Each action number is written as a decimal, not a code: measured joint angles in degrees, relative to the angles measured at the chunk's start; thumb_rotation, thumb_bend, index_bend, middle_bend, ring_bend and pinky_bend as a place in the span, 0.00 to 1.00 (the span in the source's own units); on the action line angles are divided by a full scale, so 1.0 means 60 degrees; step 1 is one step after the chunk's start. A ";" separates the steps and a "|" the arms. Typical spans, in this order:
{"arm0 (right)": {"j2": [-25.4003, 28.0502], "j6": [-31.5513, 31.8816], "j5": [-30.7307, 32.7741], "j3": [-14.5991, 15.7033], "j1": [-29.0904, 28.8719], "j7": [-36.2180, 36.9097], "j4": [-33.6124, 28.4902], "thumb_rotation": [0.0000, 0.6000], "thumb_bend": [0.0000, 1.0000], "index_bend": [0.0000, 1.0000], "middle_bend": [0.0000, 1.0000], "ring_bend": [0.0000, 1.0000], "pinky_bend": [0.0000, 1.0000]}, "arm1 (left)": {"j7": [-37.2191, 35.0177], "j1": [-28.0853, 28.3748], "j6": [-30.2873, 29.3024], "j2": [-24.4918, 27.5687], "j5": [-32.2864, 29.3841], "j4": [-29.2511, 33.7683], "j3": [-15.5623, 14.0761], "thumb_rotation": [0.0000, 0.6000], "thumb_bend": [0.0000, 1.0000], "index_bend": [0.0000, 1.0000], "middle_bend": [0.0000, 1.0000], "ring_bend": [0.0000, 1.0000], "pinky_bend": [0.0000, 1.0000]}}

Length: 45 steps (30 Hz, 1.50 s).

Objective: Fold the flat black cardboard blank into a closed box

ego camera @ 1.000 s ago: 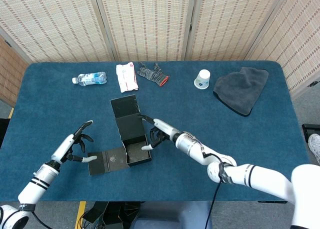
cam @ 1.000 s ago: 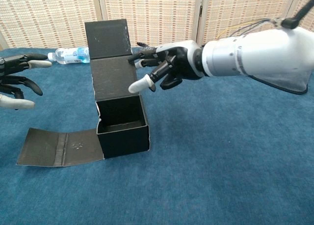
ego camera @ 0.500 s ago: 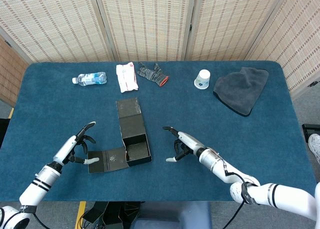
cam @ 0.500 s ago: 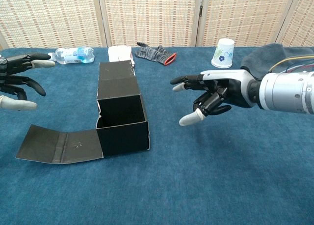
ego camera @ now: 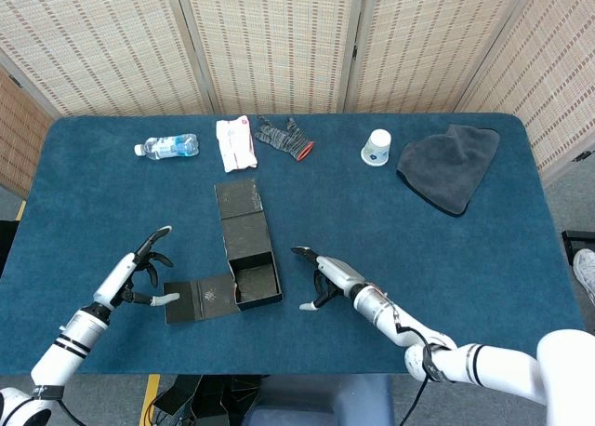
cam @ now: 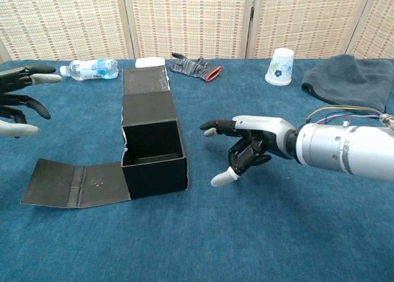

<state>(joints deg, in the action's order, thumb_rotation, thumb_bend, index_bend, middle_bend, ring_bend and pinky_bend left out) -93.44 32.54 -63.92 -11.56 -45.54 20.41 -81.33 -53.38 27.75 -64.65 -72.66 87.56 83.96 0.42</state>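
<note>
The black cardboard box [ego camera: 254, 279] [cam: 154, 154] stands half-formed with its top open in the middle of the table. Its long lid flap [ego camera: 241, 216] [cam: 146, 88] lies back flat toward the far side. Another flap [ego camera: 195, 301] [cam: 72, 183] lies flat on the table to the box's left. My right hand [ego camera: 322, 275] [cam: 249, 148] hovers just right of the box, fingers apart, holding nothing and touching nothing. My left hand [ego camera: 145, 266] [cam: 18, 106] hangs spread above the outer end of the left flap, also holding nothing.
Along the far edge lie a water bottle [ego camera: 167, 146], a white packet [ego camera: 235, 143], a grey glove [ego camera: 285, 138], a paper cup [ego camera: 376, 148] and a dark grey cloth [ego camera: 449, 166]. A blue cloth covers the table [ego camera: 465, 249].
My right hand let go of the lid flap and pulled away to the right, then sank lower beside the box. The lid flap dropped back flat. The left hand barely moved.
</note>
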 measured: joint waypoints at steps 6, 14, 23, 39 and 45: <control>-0.0470 0.0125 -0.0099 -0.0115 -0.0150 -0.0077 0.0352 1.00 0.00 0.00 0.01 0.66 1.00 | -0.0114 -0.0028 -0.0059 -0.0007 0.0029 -0.0095 0.0035 1.00 0.00 0.02 0.04 0.35 0.59; -0.1117 0.0080 -0.0193 -0.0276 -0.0340 0.0095 0.0915 1.00 0.00 0.00 0.05 0.66 1.00 | -0.0286 -0.0039 -0.0073 -0.0023 0.0071 -0.0247 0.0044 1.00 0.00 0.02 0.04 0.35 0.59; -0.1811 0.0113 -0.0291 -0.0504 -0.0508 0.0373 0.1690 1.00 0.12 0.02 0.16 0.72 1.00 | -0.0586 -0.0063 -0.0147 -0.0053 0.0129 -0.0514 0.0056 1.00 0.00 0.02 0.04 0.35 0.59; -0.2224 0.0844 -0.0322 -0.0921 -0.0179 0.1072 0.2030 1.00 0.35 0.37 0.38 0.80 1.00 | -0.0787 -0.0267 -0.0589 -0.0017 -0.0070 -0.0954 0.0304 1.00 0.00 0.03 0.04 0.35 0.59; -0.1384 0.1116 -0.0694 -0.1185 0.0335 0.2449 0.1059 1.00 0.35 0.38 0.39 0.80 1.00 | -0.0544 -0.0332 -0.0888 -0.0043 -0.0269 -0.1156 0.0609 1.00 0.00 0.02 0.04 0.36 0.59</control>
<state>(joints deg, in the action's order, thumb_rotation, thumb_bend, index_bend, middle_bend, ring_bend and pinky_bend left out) -101.74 39.23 -68.08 -18.67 -43.53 35.11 -74.97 -56.65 25.76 -69.98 -72.92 85.95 77.02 4.07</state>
